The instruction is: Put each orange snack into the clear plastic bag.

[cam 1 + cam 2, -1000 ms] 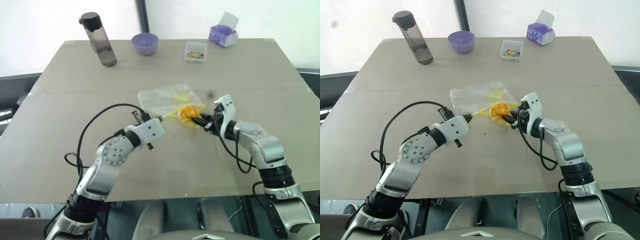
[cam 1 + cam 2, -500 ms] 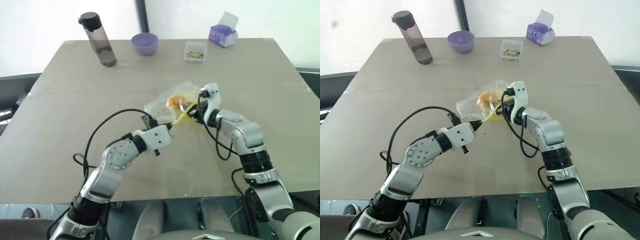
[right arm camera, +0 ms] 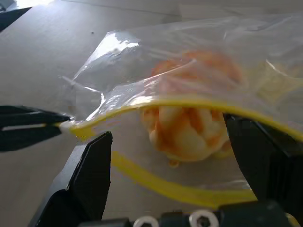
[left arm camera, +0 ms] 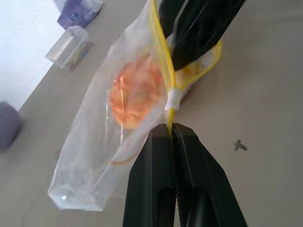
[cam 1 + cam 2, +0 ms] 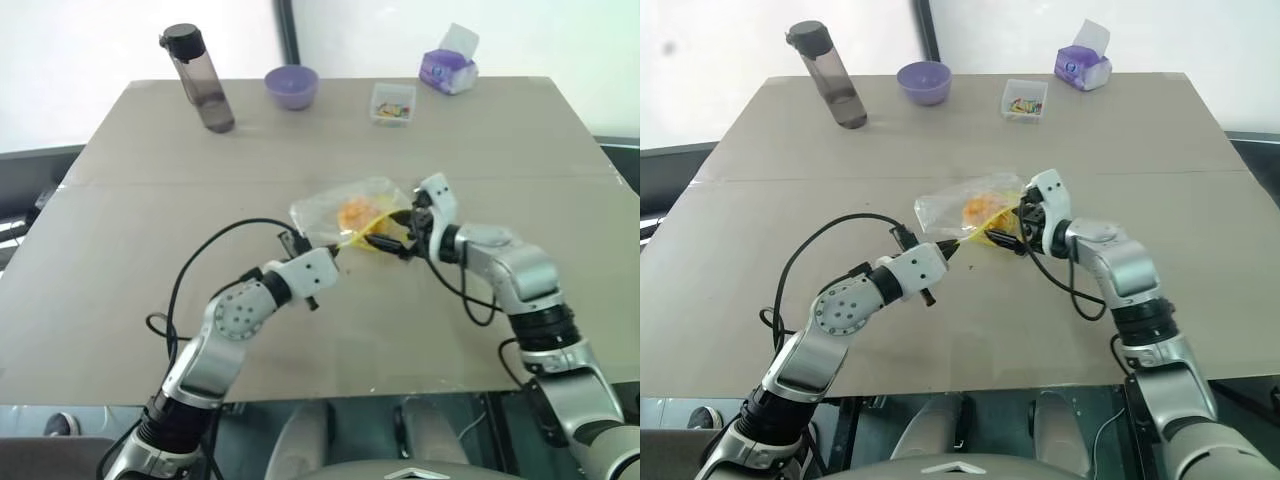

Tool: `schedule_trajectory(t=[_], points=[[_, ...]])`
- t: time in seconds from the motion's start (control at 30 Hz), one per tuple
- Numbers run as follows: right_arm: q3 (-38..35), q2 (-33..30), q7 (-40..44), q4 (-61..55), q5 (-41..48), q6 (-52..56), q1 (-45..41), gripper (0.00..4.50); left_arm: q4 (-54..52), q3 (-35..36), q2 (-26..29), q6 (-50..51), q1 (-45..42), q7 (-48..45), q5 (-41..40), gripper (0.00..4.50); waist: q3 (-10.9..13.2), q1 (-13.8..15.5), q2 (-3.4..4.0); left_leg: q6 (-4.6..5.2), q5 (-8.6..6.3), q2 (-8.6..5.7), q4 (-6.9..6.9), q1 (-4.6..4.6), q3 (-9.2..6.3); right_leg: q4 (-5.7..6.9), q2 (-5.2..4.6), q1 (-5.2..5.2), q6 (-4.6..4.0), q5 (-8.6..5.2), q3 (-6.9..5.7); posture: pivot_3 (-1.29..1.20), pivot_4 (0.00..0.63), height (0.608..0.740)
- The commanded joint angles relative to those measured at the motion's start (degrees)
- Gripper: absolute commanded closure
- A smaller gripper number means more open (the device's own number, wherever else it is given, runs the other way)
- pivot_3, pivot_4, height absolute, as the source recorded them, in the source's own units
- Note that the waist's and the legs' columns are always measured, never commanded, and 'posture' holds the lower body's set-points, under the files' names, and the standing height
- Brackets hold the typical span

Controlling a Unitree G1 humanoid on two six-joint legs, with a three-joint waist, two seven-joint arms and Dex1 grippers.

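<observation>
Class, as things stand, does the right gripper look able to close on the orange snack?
Probably yes: the right gripper is open at the clear plastic bag's mouth, the orange snack just ahead inside.

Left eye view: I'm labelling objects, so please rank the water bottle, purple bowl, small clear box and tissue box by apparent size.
1. water bottle
2. and 3. tissue box and purple bowl: too alike to rank
4. small clear box

No legible text anywhere; purple tissue box (image 5: 446, 68) bears small blurred mark, perhaps logo, unreadable.
</observation>
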Motion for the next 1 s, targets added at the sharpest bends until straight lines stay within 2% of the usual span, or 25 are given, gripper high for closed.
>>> schedule_trajectory(t=[0.03, 0.13, 0.2, 0.37, 0.7, 0.8, 0.93, 0.97, 1.0], points=[[-0.26, -4.11, 5.55, -4.57, 1.42, -2.13, 1.83, 0.25, -0.8, 1.07, -0.14, -0.02, -0.77, 0.86, 0.4, 4.5, 0.0, -0.01, 0.0, 0.0, 0.0, 0.0, 0.0, 0.0, 0.01, 0.0, 0.0, 0.0, 0.0, 0.0, 0.0, 0.0, 0.15, 0.74], [4.08, -13.67, 7.56, -1.56, -8.45, -11.5, 3.68, 0.25, -0.21, 1.11, -0.17, -0.19, -0.91, 0.97, 0.22, 4.5, 0.01, 0.07, 0.01, 0.0, 0.0, -0.01, 0.0, 0.0, 0.03, -0.02, -0.02, 0.0, 0.0, 0.0, 0.01, 0.0, 0.15, 0.74], [6.43, -15.53, 3.49, 4.07, -15.4, -18.53, 2.9, 0.25, 0.11, 1.05, -0.03, -0.42, -1.12, 1.03, 0.51, 4.5, 0.0, 0.09, 0.01, 0.01, 0.0, -0.03, 0.02, 0.0, 0.04, -0.04, -0.04, 0.02, 0.01, 0.0, 0.0, 0.0, 0.15, 0.74], [5.82, -11.81, -2.6, 10.77, -20.71, -25.69, 0.67, 0.25, 0.38, 1.14, 0.06, -0.51, -1.32, 0.72, 0.36, 4.5, 0.01, -0.49, 0.01, 0.0, 0.01, 0.14, -0.01, 0.08, 0.12, 0.04, 0.1, 0.0, 0.0, 0.0, 0.09, 0.0, 0.15, 0.74], [5.44, -6.84, -2.05, 13.12, -22.58, -30.35, -0.59, 0.25, 0.22, 1.2, 0.26, -0.29, -1.37, 0.45, 0.35, 4.5, 0.01, 0.04, 0.01, -0.21, 0.13, 0.02, 0.0, -0.03, 0.08, -0.05, -0.03, 0.0, 0.0, 0.0, 0.05, 0.0, 0.15, 0.74], [4.99, -6.66, -2.08, 13.96, -23.13, -30.99, -0.92, 1.06, 0.17, 1.38, 0.48, -0.32, -1.37, 0.39, 0.37, 4.5, 0.01, 0.01, 0.01, -0.21, 0.13, 0.02, 0.01, -0.02, 0.07, -0.04, -0.01, 0.0, 0.0, 0.0, 0.04, 0.0, 0.15, 0.74], [4.89, -6.69, -1.88, 14.4, -23.59, -31.85, -0.84, 2.55, 0.15, 1.42, 0.7, -0.41, -1.21, 0.4, 0.38, 4.5, 0.01, -0.01, 0.01, -0.22, 0.13, 0.02, 0.0, -0.02, 0.07, -0.04, -0.02, 0.0, 0.0, 0.0, 0.04, 0.0, 0.15, 0.74], [4.89, -6.61, -1.76, 14.4, -23.58, -31.95, -0.68, 2.76, 0.25, 1.12, 1.12, -0.81, -1.11, 0.28, 0.84, 4.5, 0.01, -0.01, 0.01, -0.22, 0.14, 0.02, 0.01, -0.02, 0.07, -0.04, -0.02, -0.01, 0.0, 0.0, 0.04, 0.0, 0.15, 0.74], [4.86, -6.53, -1.68, 14.41, -23.58, -32.03, -0.57, 3.42, 0.32, 0.89, 1.43, -1.1, -1.04, 0.2, 1.19, 4.5, 0.01, -0.03, 0.01, -0.22, 0.14, 0.02, 0.01, -0.02, 0.07, -0.04, -0.02, -0.01, 0.0, 0.0, 0.04, 0.0, 0.15, 0.74]])
